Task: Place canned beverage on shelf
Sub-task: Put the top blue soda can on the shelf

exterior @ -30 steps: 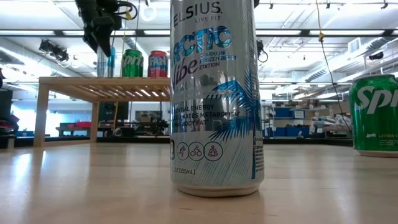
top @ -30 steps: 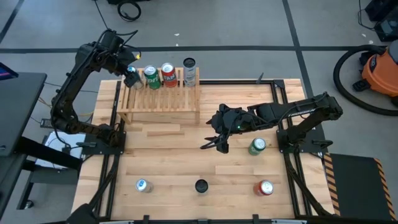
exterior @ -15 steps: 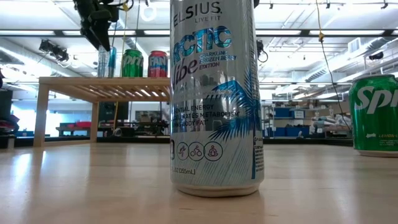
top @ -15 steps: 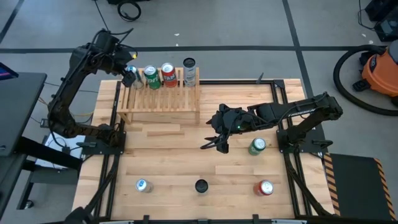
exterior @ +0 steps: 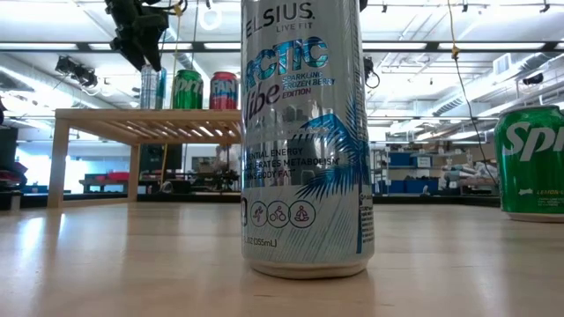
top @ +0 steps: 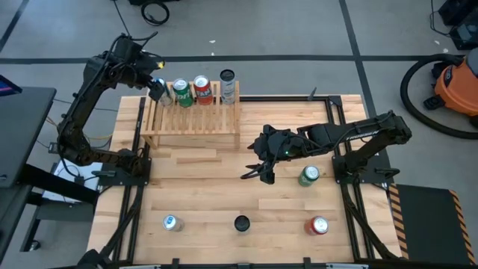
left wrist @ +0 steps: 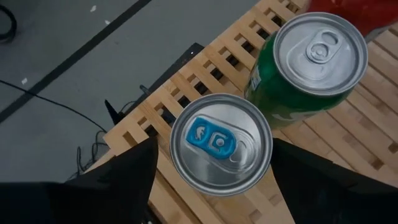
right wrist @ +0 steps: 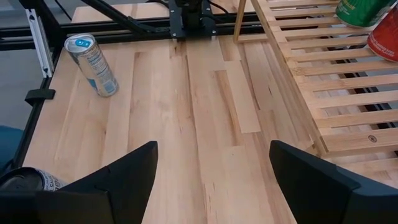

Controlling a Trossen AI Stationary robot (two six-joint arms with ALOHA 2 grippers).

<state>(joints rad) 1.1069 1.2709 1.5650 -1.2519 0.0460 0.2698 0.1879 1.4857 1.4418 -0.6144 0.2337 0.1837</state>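
A silver can with a blue tab point(left wrist: 221, 143) stands upright on the left end of the light-wood shelf point(top: 193, 123), next to a green can point(left wrist: 311, 62) and a red can point(top: 202, 90). My left gripper point(left wrist: 214, 152) hovers open over it, one finger on each side of the can's top; I see no touch. In the low view the left gripper point(exterior: 139, 44) sits just above that silver can point(exterior: 152, 88). My right gripper point(top: 254, 173) hangs open over mid-table, holding nothing, left of a green can point(top: 308, 175).
A tall can point(top: 227, 77) stands at the shelf's far right end. On the table's near part stand a blue-topped can point(top: 171, 222), a dark-topped can point(top: 241, 223) and a red can point(top: 319, 226). Bare wood lies between the shelf and my right gripper.
My left gripper has rolled a little at the wrist and its fingertips have come up along the silver can. The can stands on the shelf where it was.
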